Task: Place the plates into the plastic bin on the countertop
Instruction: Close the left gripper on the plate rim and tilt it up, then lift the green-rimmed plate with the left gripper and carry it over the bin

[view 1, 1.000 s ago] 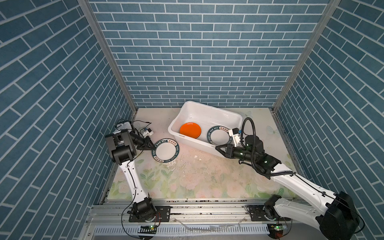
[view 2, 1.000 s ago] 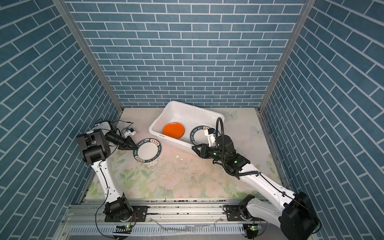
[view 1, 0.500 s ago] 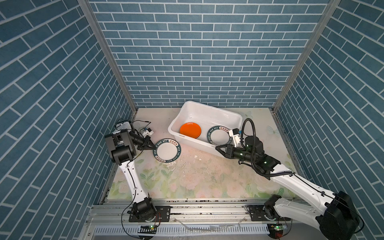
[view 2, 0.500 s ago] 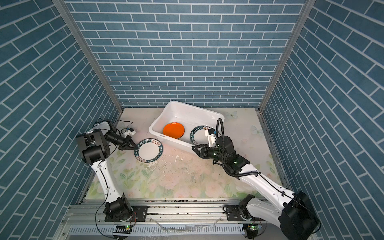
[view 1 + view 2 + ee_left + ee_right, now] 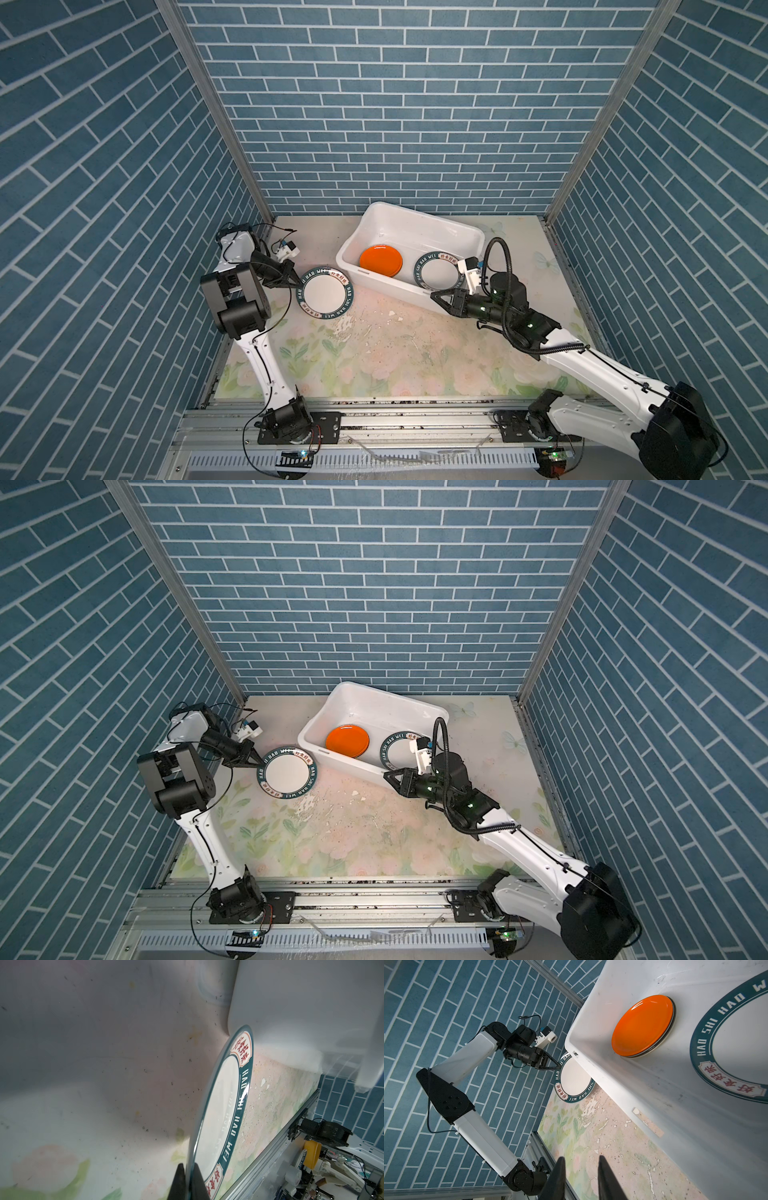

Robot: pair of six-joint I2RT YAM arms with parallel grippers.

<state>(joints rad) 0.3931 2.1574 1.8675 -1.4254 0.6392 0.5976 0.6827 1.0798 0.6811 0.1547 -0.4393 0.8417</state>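
left gripper (image 5: 296,285): clamped on the rim of the held lettered plate (image 5: 326,296), centre-left in both top views, beside the bin
right gripper (image 5: 581,1180): narrow gap, empty, over the countertop (image 5: 374,349)
plastic bin (image 5: 415,230): centre; holds the orange plate (image 5: 380,260) and the second lettered plate (image 5: 436,271)

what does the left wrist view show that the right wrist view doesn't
Only the left wrist view: a close, edge-on look at the left gripper shut on the rim of the lettered plate.
Only the right wrist view: the inside of the bin, with the orange plate and a second lettered plate in it, plus the right gripper, open and empty.
Both: the held plate, the bin and the countertop.
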